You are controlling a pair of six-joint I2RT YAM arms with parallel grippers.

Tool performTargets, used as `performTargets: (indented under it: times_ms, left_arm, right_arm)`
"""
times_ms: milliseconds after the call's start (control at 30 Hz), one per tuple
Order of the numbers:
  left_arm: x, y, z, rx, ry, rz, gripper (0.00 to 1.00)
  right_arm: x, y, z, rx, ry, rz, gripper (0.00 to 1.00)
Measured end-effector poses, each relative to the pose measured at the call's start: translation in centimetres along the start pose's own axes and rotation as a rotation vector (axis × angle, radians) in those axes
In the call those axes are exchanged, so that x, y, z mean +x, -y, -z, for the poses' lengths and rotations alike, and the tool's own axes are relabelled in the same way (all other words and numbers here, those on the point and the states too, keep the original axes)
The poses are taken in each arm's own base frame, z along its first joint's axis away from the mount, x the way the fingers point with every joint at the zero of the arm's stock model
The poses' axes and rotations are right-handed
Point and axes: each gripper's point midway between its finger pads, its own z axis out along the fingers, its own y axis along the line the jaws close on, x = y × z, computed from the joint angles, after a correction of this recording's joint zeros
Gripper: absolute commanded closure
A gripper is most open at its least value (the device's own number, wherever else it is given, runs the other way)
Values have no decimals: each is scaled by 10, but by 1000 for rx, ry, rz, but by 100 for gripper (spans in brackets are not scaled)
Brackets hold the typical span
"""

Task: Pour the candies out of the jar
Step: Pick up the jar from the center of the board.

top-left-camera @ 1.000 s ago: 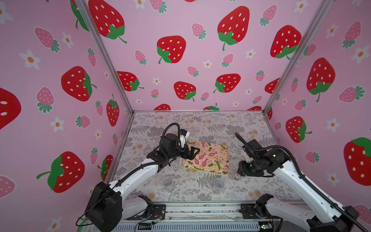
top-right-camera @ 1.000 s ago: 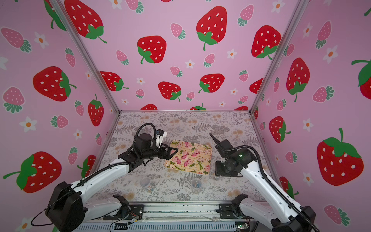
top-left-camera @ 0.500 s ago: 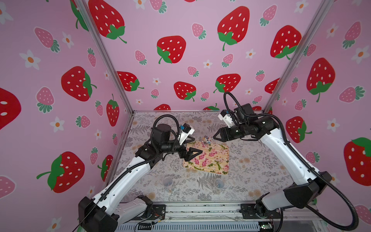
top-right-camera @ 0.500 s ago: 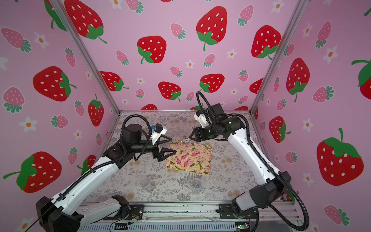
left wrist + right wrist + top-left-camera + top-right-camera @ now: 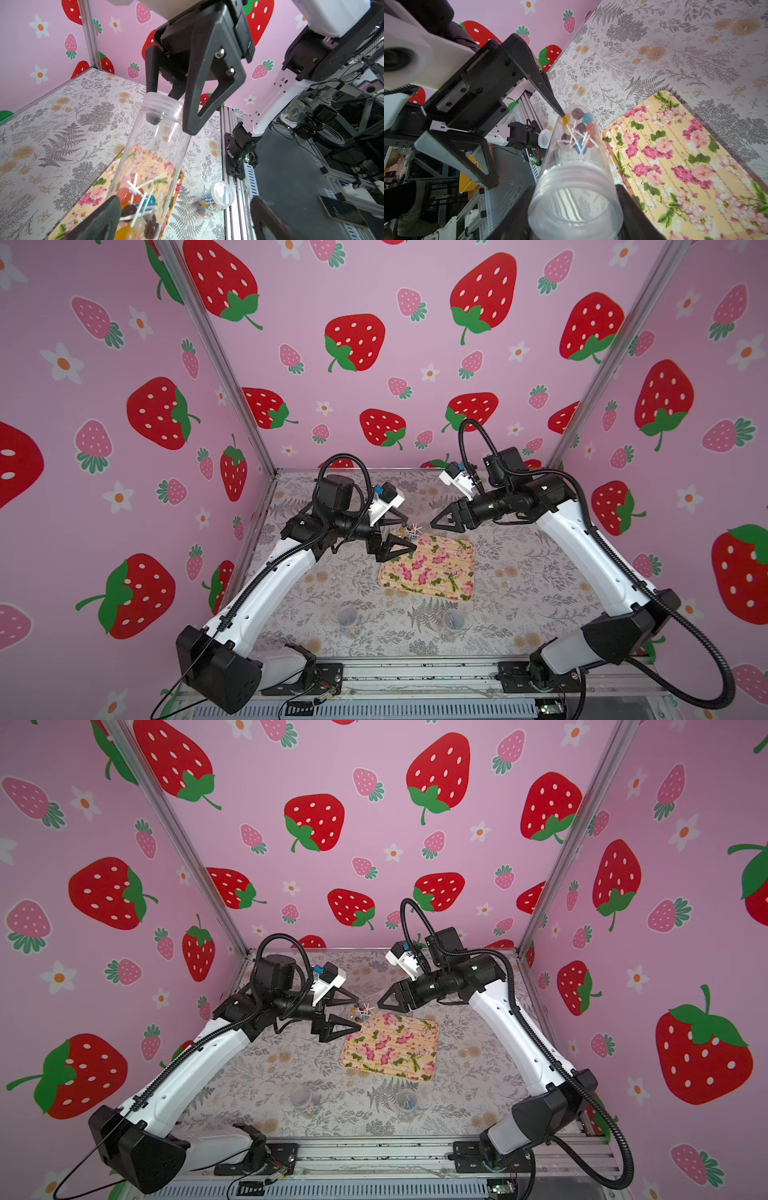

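A clear jar [image 5: 575, 166] without a lid hangs almost level above the far left corner of the flowered tray [image 5: 432, 568]. My right gripper [image 5: 575, 218] is shut on its threaded mouth end. The candies [image 5: 577, 131], small lollipops on white sticks, lie heaped at the jar's closed end [image 5: 135, 209], and they show in both top views [image 5: 409, 529] [image 5: 362, 1011]. My left gripper [image 5: 182, 218] is open wide around that closed end. One of its fingertips [image 5: 560, 113] is at the jar's bottom, the other well off. In a top view both grippers [image 5: 406, 532] [image 5: 440, 522] face each other.
Two small clear jars with candies [image 5: 348, 617] [image 5: 452, 620] stand near the table's front edge. One of them shows in the left wrist view [image 5: 216, 199] beside the metal rail. Pink strawberry walls close the table on three sides.
Over the last second my right arm swung up from the table right of the tray to its far side. My left arm rose as well. Both have hardly moved in the last half second.
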Motion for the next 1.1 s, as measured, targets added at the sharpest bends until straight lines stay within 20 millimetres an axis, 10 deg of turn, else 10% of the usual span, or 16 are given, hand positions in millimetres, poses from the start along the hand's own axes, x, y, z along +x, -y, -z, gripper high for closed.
performTargets:
  times_ms: [633, 1100]
  left_arm:
    - [21, 6, -24, 91, -61, -5, 13]
    - [23, 8, -30, 102, -73, -12, 51]
  right_arm:
    - [0, -29, -2, -126, -17, 61, 61]
    - [-1, -37, 2, -148, -5, 68, 58]
